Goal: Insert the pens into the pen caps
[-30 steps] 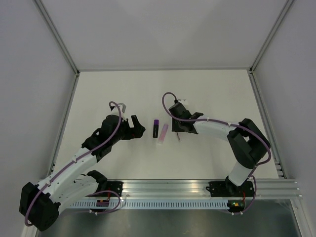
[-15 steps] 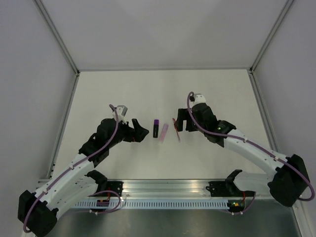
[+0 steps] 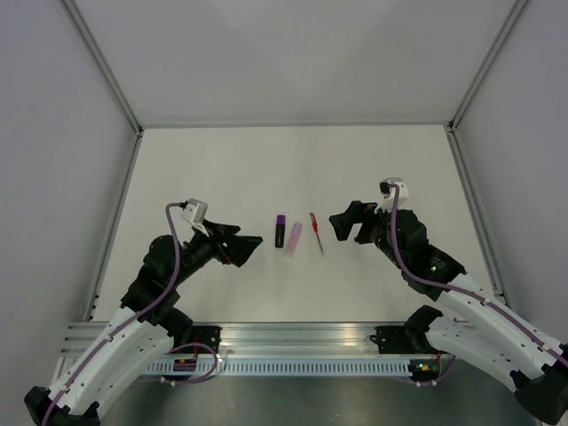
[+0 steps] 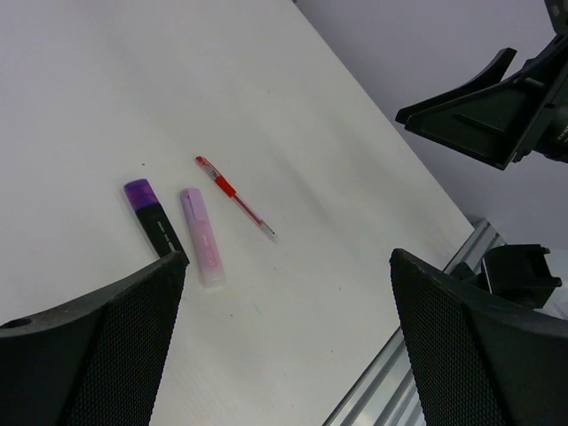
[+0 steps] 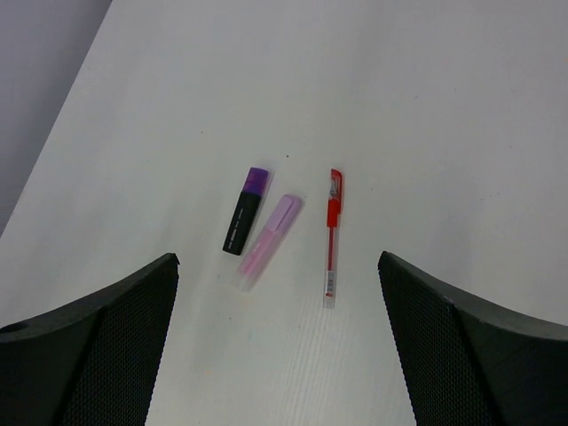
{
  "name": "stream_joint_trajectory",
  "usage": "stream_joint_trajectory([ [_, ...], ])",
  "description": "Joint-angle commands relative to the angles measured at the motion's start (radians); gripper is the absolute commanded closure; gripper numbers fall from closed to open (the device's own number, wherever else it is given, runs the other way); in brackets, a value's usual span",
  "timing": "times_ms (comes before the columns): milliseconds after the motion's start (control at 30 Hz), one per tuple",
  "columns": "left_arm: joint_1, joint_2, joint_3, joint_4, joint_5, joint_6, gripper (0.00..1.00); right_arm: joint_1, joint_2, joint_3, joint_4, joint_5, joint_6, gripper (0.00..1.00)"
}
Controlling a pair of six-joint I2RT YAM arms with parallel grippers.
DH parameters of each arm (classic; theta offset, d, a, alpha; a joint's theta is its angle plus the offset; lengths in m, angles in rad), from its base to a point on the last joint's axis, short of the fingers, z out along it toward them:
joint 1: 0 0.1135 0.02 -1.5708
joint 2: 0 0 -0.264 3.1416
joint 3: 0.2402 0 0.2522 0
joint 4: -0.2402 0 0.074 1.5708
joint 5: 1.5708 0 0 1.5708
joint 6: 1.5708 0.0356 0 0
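Three things lie side by side mid-table. The pale pink marker (image 3: 294,239) (image 5: 269,241) (image 4: 202,238) has a lilac far end. Left of it, a narrow gap away, lies a black piece with a dark purple end (image 3: 280,231) (image 5: 244,211) (image 4: 153,216). To the right is the thin red pen (image 3: 316,232) (image 5: 332,238) (image 4: 235,197), and a slim red cap (image 5: 335,185) sits on its far end. My left gripper (image 3: 248,247) (image 4: 286,266) hangs open left of them. My right gripper (image 3: 340,226) (image 5: 277,262) hangs open to their right. Neither holds anything.
An aluminium rail (image 3: 355,337) (image 4: 479,257) runs along the table's near edge, with both arm bases on it. Grey walls (image 3: 53,133) close the table in on the left, right and far sides.
My right gripper has opened, left the red pen on the table and drawn back to the right. My left gripper has also risen and turned.
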Motion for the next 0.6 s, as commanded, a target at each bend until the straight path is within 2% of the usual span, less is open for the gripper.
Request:
stream_joint_trajectory([
  [0, 0.001, -0.037, -0.008, 0.040, -0.009, 0.034, 0.00, -0.001, -0.016, 0.006, 0.023, 0.028, 0.011, 0.02],
  [233, 0.001, -0.054, -0.003, 0.017, -0.030, 0.034, 0.00, -0.001, 0.014, 0.006, 0.039, -0.041, 0.006, 0.02],
  [567, 0.001, -0.057, -0.005, 0.014, -0.044, 0.034, 0.00, 0.000, -0.002, -0.005, 0.049, -0.031, 0.000, 0.02],
])
